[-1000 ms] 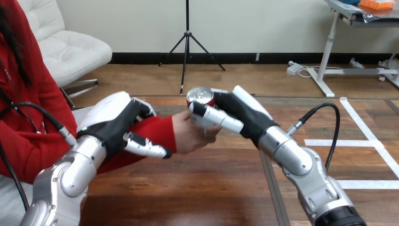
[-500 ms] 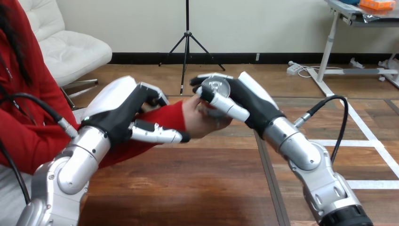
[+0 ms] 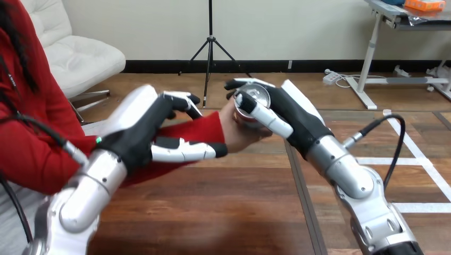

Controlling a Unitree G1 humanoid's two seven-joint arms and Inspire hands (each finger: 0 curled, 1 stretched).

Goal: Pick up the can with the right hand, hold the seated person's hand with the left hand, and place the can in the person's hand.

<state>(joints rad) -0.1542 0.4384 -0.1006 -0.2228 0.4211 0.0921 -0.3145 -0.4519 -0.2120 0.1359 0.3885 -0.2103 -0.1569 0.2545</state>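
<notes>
Over the bare wooden table [image 3: 213, 212] in the lower frame, the robot's left arm [image 3: 85, 196] rises from the bottom left corner. Its left hand [image 3: 139, 130] sits left of centre, open around the person's wrist [image 3: 205, 130]. The thumb lies along the near side of the red sleeve, and the fingers [image 3: 181, 100] are raised clear above its far side, with the wrist unclasped between them.

Just right of that, at the frame's centre, the person's hand [image 3: 239, 133] is turned palm up and cupped under the can [image 3: 251, 102], touching its lower side.

The right arm [image 3: 345, 170] climbs from the bottom right corner. The right hand [image 3: 290, 114], right of centre, is wrapped round the can: the thumb crosses the near side and the fingers curl over the top rim from behind. The can is tilted, with its silver top toward the camera and its red body showing below the thumb. It is held clear of the table, with both the right hand and the person's hand on it.
</notes>
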